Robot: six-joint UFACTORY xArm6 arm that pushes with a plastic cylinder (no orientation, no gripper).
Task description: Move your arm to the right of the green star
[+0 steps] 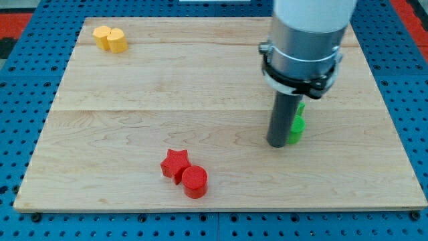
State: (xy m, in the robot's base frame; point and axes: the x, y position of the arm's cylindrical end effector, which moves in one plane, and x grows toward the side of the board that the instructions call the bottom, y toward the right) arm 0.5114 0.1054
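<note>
Red star [174,165] touches red cylinder [195,181]; yellow blocks [110,39] top left.

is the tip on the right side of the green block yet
No, my tip sits at the view's left of the green block, right up against it, with the rod covering much of that block.

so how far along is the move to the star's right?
Part done: my tip has reached the green cylinder. In hand: it sits at the green cylinder's left edge in the view, partly hiding it. Left: getting round to the star's right side. Red and yellow blocks lie well away.
</note>
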